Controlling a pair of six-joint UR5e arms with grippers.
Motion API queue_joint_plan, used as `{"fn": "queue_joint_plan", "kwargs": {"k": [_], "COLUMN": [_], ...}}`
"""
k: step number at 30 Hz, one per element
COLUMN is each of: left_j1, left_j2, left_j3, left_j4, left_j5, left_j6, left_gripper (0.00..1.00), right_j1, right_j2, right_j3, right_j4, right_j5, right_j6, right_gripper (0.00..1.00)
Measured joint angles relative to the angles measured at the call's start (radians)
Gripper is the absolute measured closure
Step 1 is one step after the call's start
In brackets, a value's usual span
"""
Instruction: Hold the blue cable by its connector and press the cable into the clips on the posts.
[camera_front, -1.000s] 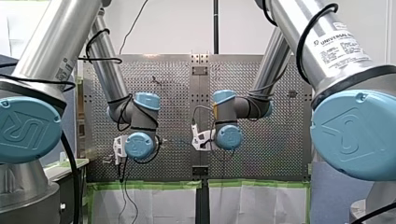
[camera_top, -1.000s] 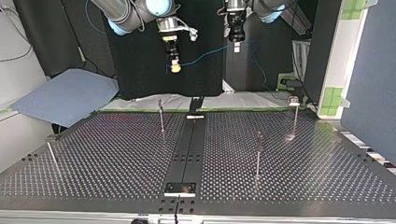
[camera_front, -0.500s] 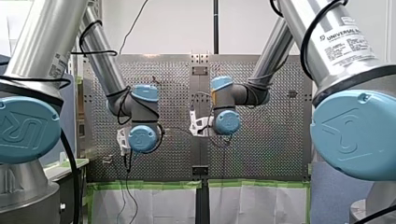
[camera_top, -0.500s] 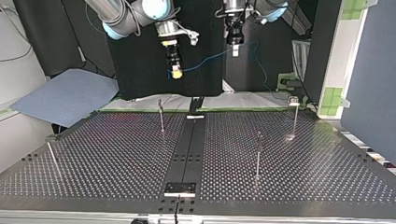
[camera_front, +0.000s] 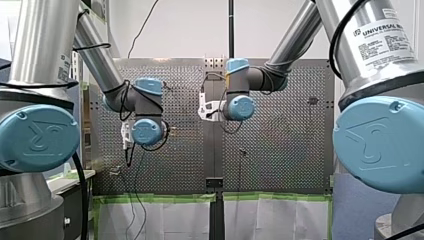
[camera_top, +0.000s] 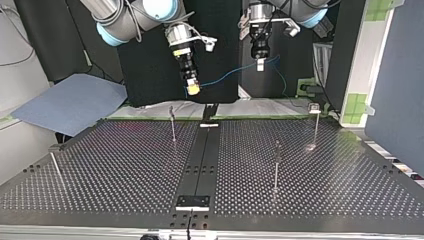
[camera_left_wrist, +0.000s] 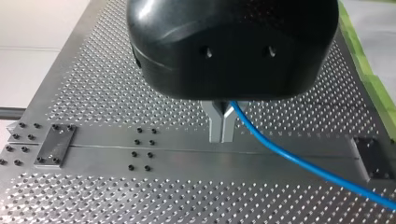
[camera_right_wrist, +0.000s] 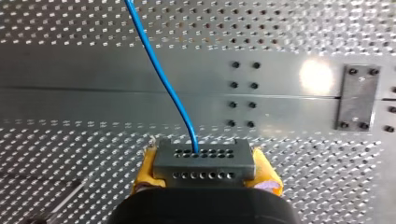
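- Carrying the blue cable (camera_top: 230, 74) through the air beyond the tabletop (camera_top: 125, 165), at 12 o'clock in the top view. Judged to be the approach step, with nothing pressed into a clip so far.
- Gripping the grey connector (camera_right_wrist: 204, 156) with the right pincer (camera_right_wrist: 204, 165), clenched on it between yellow pads (camera_right_wrist: 145, 164).
- Pinching the cable further along with the left pincer (camera_left_wrist: 222, 125), its metal fingers (camera_left_wrist: 215, 127) drawn together and the blue strand running out beside them. Placed at 2 o'clock from the right pincer in the top view.
- Hanging in a shallow, slightly slack line between the two, well above the posts (camera_top: 172, 122).
- Showing one post at 7 o'clock from the right pincer, a second (camera_top: 276, 162) at 6 o'clock from the left pincer and a third (camera_top: 315, 120) at 4 o'clock from it. Cannot make out the clips themselves.
- Calling next, probably, for lowering both pincers together, keeping the span taut, lining it over a post top, then pushing straight down without loosening either grip.
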Motion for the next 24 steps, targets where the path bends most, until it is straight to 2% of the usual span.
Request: {"fn": "queue_joint_plan", "kwargs": {"k": [5,14,21,24], "left_j1": [0.052,0.131,0.181,0.193], "left_j2": [0.052,0.130,0.190,0.190], "left_j3": [0.036,0.113,0.166,0.181], "left_j4": [-0.052,-0.131,-0.192,-0.219], "left_j5": [0.052,0.129,0.134,0.133], "left_j6": [0.022,0.034,0.040,0.042], "left_gripper": [1.00,1.00,1.00,1.00], "right_j1": [0.000,-0.006,-0.009,-0.009], "right_j2": [-0.003,-0.001,0.002,0.004], "right_j3": [-0.020,-0.042,-0.071,-0.094], "right_j4": [0.010,0.021,0.030,0.044], "right_j5": [-0.003,-0.009,-0.014,-0.018], "right_j6": [0.000,0.002,0.009,0.011], "right_gripper": [1.00,1.00,1.00,1.00]}}
